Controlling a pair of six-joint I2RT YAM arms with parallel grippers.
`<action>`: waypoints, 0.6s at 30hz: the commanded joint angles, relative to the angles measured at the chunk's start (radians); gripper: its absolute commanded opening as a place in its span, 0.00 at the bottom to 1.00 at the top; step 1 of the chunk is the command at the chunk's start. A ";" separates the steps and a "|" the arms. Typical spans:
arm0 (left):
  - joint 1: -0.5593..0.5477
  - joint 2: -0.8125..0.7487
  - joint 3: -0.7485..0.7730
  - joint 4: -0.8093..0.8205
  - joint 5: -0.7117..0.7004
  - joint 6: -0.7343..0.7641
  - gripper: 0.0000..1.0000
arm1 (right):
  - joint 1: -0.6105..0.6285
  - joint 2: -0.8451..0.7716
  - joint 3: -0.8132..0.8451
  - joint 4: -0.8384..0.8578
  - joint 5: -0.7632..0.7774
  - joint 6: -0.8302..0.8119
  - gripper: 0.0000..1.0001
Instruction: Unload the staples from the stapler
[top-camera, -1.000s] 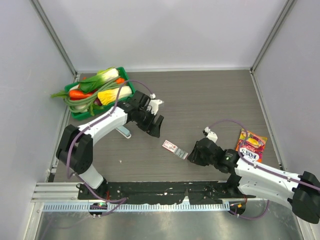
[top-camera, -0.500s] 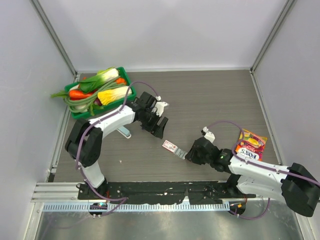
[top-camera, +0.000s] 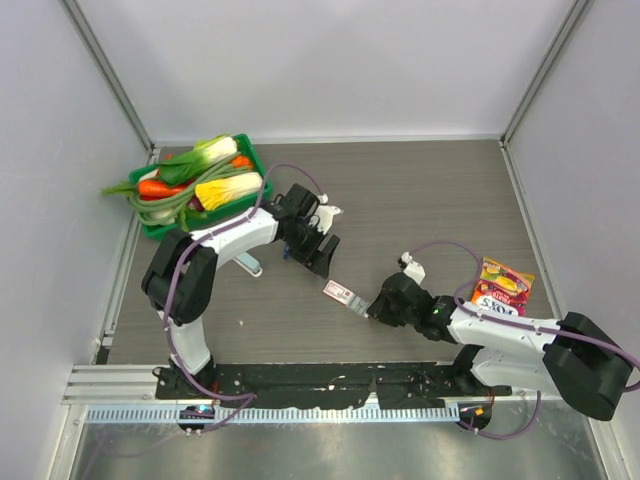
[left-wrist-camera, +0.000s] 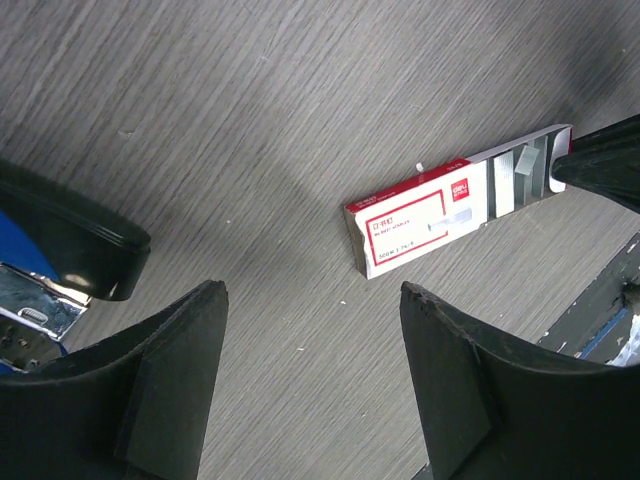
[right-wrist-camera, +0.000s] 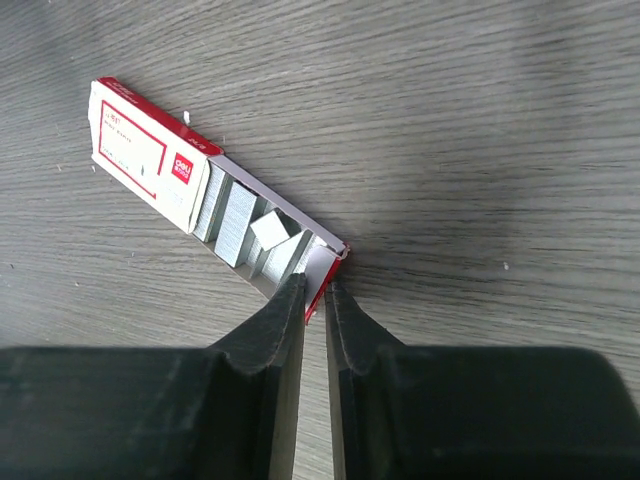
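The stapler (left-wrist-camera: 22, 296) shows only as a dark-blue and silvery piece with a black rounded end at the lower left edge of the left wrist view; in the top view my left wrist covers it. My left gripper (top-camera: 322, 250) is open and empty, its fingers (left-wrist-camera: 180, 370) hovering over bare table to the left of the red-and-white staple box (left-wrist-camera: 420, 215). The box (top-camera: 340, 293) lies with its tray slid out, strips of staples (right-wrist-camera: 238, 222) showing. My right gripper (right-wrist-camera: 315, 288) is shut on the tray's end flap (right-wrist-camera: 322, 268).
A green basket (top-camera: 160, 228) of vegetables stands at the back left. A pale-blue oblong with white base (top-camera: 247, 263) lies beside the left arm. A snack packet (top-camera: 503, 288) lies at the right. A metal rail (top-camera: 300, 410) runs along the near edge.
My left gripper has swung right and nearer the staple box. My right gripper has edged left and stayed at the box's tray end.
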 joint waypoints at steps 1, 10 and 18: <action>-0.015 0.017 0.033 0.003 0.031 0.016 0.72 | -0.004 0.014 0.010 0.021 0.033 -0.021 0.18; -0.053 0.042 0.027 -0.026 0.025 0.011 0.61 | -0.004 0.060 0.031 0.043 0.020 -0.048 0.15; -0.058 -0.016 -0.057 -0.069 -0.011 0.026 0.56 | -0.004 0.052 0.043 0.029 0.026 -0.064 0.14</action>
